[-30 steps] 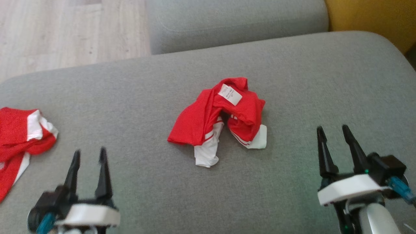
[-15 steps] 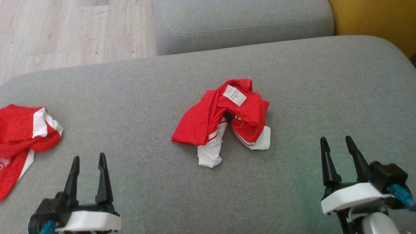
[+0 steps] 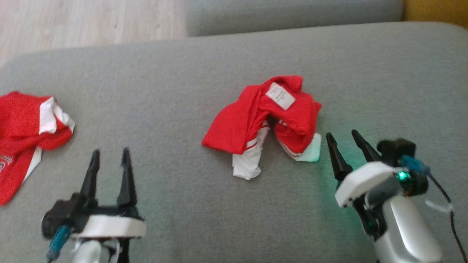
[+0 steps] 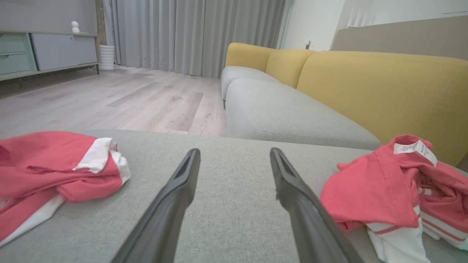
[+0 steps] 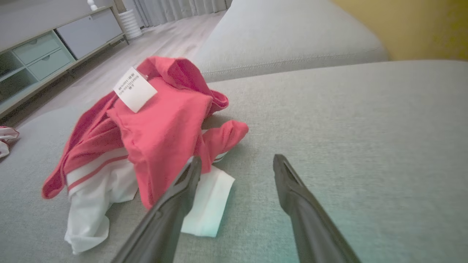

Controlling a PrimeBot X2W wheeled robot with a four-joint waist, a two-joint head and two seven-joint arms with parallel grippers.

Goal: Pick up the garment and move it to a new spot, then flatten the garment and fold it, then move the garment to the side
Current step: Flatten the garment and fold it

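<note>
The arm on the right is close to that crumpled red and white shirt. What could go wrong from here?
1. The garment is bunched in layers. The right gripper, fingers open beside its white edge, may pinch just one flap, so it lifts tangled.
2. A second red garment lies near the left gripper; it could be snagged or mixed up.
3. Fingers pressing low may dig into the soft grey cushion.

Garment (image 3: 234, 128): red, white panels with thin red stripes; white label (image 3: 280, 96), dark print.
Second garment (image 3: 22, 120): red, white trim.
Seat cushion (image 3: 164, 91): grey.
Sofa back (image 4: 384, 84): mustard yellow.
Floor (image 3: 91, 18): pale wood grain.
Fingers (image 3: 127, 179): black.
</note>
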